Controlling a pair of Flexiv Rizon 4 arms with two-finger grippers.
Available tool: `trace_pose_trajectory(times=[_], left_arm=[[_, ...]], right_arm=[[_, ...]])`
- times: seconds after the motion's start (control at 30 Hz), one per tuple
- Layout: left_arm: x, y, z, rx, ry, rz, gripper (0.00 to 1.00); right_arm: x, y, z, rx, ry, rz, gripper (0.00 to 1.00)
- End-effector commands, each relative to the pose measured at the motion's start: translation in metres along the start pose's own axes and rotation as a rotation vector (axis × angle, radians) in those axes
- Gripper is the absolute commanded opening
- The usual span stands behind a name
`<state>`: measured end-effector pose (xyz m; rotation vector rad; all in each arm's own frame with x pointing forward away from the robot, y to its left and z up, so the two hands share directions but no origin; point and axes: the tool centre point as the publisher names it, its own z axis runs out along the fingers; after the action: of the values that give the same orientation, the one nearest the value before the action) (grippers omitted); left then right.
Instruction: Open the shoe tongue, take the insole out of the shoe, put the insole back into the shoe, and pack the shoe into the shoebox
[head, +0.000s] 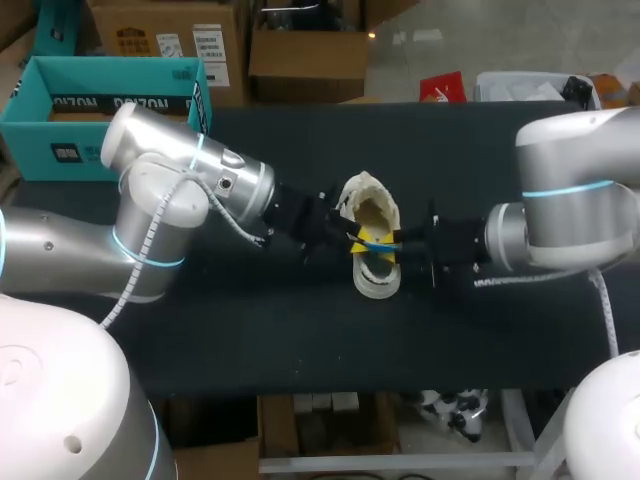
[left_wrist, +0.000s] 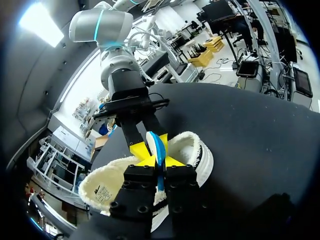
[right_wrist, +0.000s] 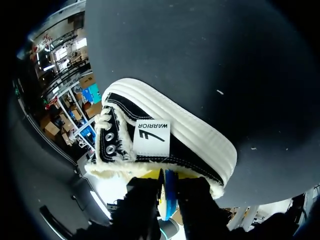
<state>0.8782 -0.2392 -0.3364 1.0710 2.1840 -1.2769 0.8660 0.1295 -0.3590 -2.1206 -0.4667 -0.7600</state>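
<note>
Insole (left_wrist: 159, 146) held over the shoe (head: 378, 285).
Left gripper (left_wrist: 160, 163) pinches and right gripper (right_wrist: 166, 184) opens around the blue insole above the shoe's opening.

Silver arms (head: 190, 180) (head: 570, 170), cyan rings (head: 560, 190), black yellow-tipped end effectors (head: 360, 240) (head: 388, 240)

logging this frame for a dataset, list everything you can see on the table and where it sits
shoe: one, black with white sole and cream fleece lining, mid-table between the two grippers
insole: one, blue, seen edge-on over the shoe's opening, pinched by the left gripper
shoebox: one, teal, open, by the table's far left corner
table: one, black
left gripper: one, yellow tips, shut on the insole, coming in from the shoe's left
right gripper: one, opening around the insole, coming in from the shoe's right
</note>
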Motion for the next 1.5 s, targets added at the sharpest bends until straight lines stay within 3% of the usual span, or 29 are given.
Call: trace_pose_trajectory(times=[0.03, 0.07, 0.13, 0.17, 0.3, 0.6, 1.07, 1.17, 1.2, 1.23, 1.5], left_arm=[[0.001, 0.0, 0.003, -0.008, -0.001, -0.003, 0.0], [0.001, 0.0, 0.003, -0.012, 0.0, -0.004, 0.0], [0.002, 0.001, 0.003, -0.014, 0.0, -0.005, 0.0], [0.003, 0.001, 0.003, -0.015, 0.0, -0.007, 0.0], [0.004, 0.002, 0.003, -0.016, -0.002, -0.014, 0.0], [0.004, 0.003, 0.003, -0.013, -0.006, -0.02, 0.0], [-0.001, 0.019, 0.009, -0.02, 0.017, -0.074, 0.0], [0.001, 0.017, 0.002, -0.015, 0.021, -0.074, 0.68], [0.001, 0.015, -0.001, -0.015, 0.022, -0.072, 0.87], [0.001, 0.013, -0.005, 0.005, 0.026, -0.074, 1.0], [-0.004, -0.009, -0.041, 0.041, 0.054, -0.105, 1.0]], right_arm=[[-0.004, -0.018, -0.015, -0.04, 0.005, -0.005, 0.94], [-0.005, -0.024, -0.018, -0.054, 0.001, -0.004, 0.91], [-0.005, -0.033, -0.021, -0.077, -0.006, -0.012, 0.72], [-0.005, -0.036, -0.022, -0.086, -0.01, -0.011, 0.47], [-0.003, -0.039, -0.021, -0.093, -0.017, -0.017, 0.0], [-0.003, -0.025, -0.012, -0.071, -0.034, -0.004, 0.0], [0.001, -0.004, 0.002, -0.061, -0.056, 0.008, 0.0], [-0.002, -0.008, -0.001, -0.07, -0.057, 0.009, 0.0], [-0.003, -0.009, -0.001, -0.075, -0.059, 0.008, 0.0], [-0.003, -0.011, -0.002, -0.079, -0.061, 0.007, 0.0], [-0.014, -0.017, -0.003, -0.108, -0.149, 0.033, 0.0]])
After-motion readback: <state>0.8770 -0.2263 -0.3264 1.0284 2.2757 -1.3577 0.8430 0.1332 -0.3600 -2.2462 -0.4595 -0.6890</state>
